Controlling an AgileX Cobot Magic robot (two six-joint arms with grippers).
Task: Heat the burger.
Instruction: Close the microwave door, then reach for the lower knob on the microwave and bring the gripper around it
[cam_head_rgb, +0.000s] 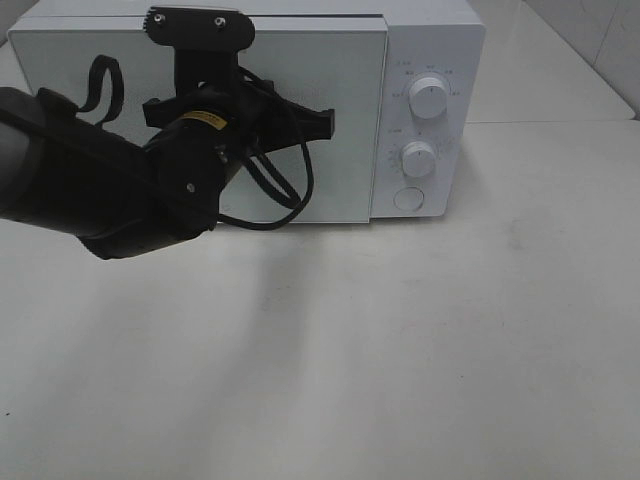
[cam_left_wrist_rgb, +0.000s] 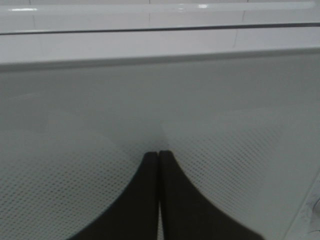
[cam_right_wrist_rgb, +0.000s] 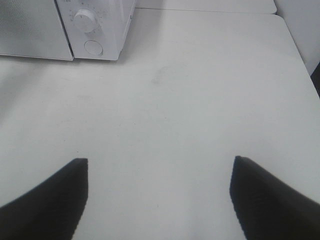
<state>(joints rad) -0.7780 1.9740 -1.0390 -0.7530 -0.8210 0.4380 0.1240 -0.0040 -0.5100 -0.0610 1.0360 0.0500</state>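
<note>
The burger is out of view in all frames. A white microwave (cam_head_rgb: 430, 40) stands at the back of the table with its door (cam_head_rgb: 345, 130) closed. My left arm (cam_head_rgb: 110, 190) reaches in front of that door. In the left wrist view my left gripper (cam_left_wrist_rgb: 159, 156) is shut with nothing between its fingers, its tips against or very near the dotted door window (cam_left_wrist_rgb: 225, 150). My right gripper (cam_right_wrist_rgb: 160, 161) stands open over bare table and holds nothing; it does not show in the exterior high view.
The microwave's panel carries an upper knob (cam_head_rgb: 430, 100), a lower knob (cam_head_rgb: 418, 158) and a round button (cam_head_rgb: 408, 198). The microwave (cam_right_wrist_rgb: 97, 30) lies ahead and to one side of my right gripper. The white table (cam_head_rgb: 400, 340) stretches in front.
</note>
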